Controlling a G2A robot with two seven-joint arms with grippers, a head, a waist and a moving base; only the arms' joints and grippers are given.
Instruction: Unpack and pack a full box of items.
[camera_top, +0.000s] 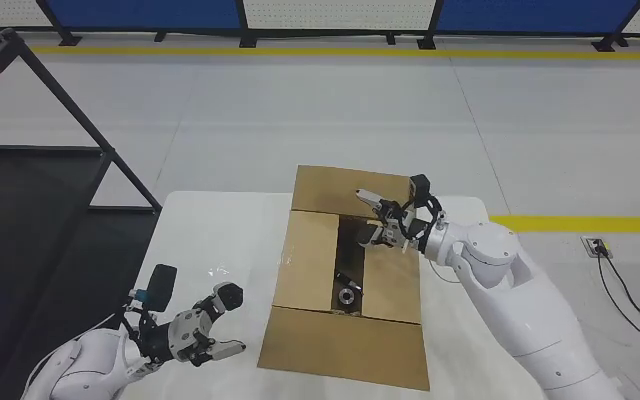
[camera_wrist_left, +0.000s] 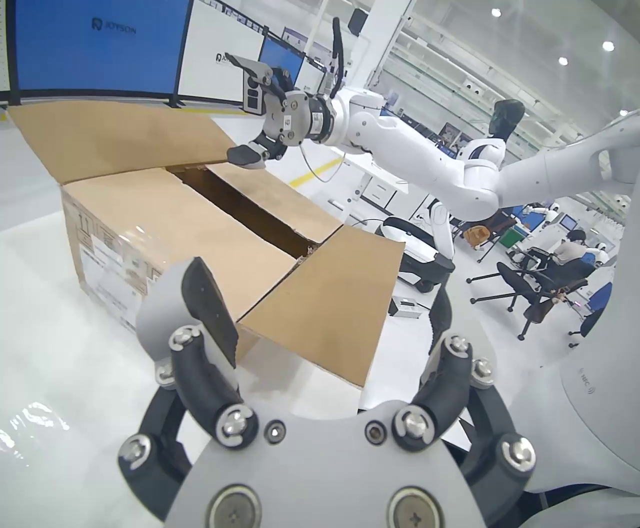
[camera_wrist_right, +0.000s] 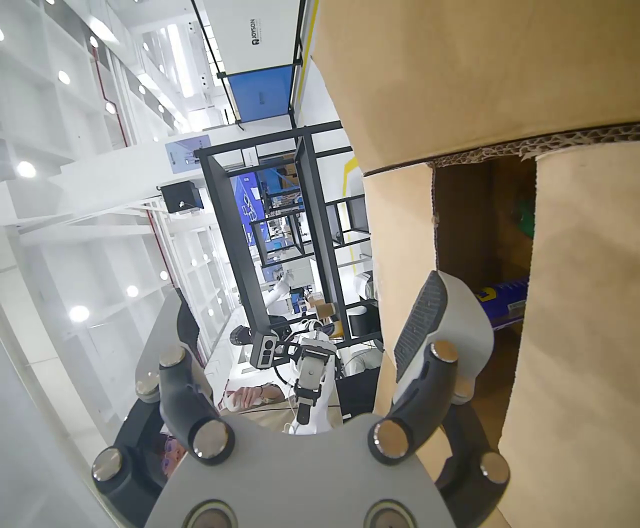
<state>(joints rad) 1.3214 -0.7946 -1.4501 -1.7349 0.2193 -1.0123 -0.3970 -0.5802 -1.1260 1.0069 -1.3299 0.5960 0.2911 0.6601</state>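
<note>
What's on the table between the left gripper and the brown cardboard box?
Nothing: in the top view, only bare white table separates the open left gripper from the brown cardboard box.

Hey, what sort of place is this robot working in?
Probably a robotics lab or test hall: blue partition panels, a yellow floor line, and office chairs in the open room behind.

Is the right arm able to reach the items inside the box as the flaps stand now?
Probably not easily. The right gripper hovers open over the box, but two folded-in flaps leave only a narrow gap above the items.
</note>
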